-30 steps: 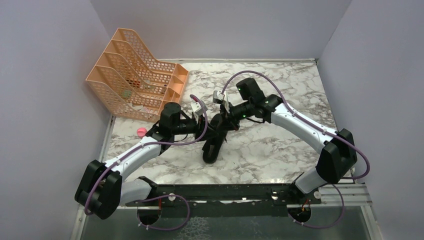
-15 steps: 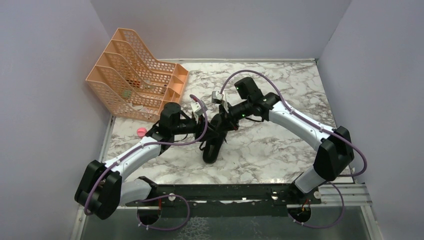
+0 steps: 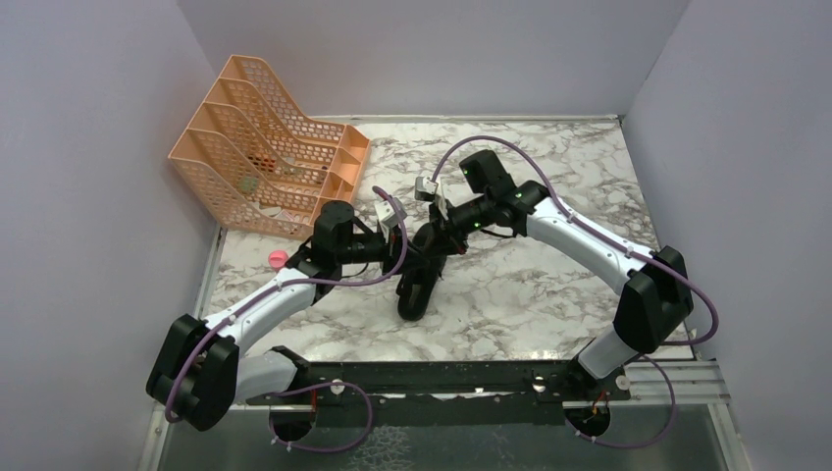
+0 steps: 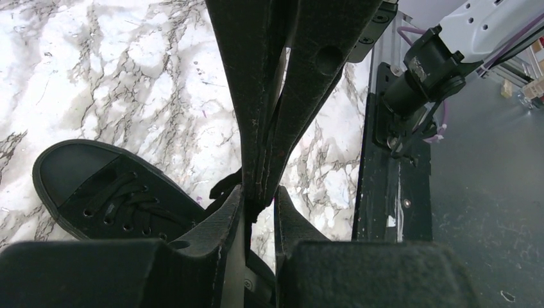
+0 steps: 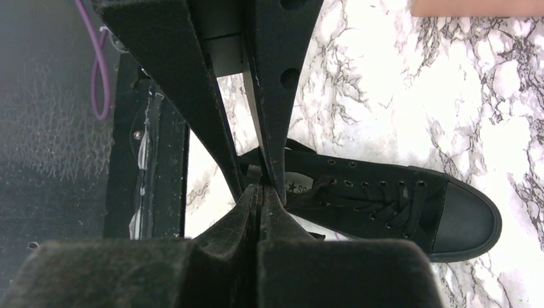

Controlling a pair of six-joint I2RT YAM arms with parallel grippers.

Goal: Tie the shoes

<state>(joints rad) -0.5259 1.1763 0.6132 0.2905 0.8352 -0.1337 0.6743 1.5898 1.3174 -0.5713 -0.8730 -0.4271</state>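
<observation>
right wrist: shoe [image 5: 385, 205] just under meeting tips, r gripper [image 5: 258, 189] pressed together, l gripper [image 4: 258, 200] slightly apart

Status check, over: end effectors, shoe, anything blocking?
Right end effector shut, left end effector narrowly open, tip to tip. Shoe upright beneath, no bow seen. Orange rack well clear.
</observation>
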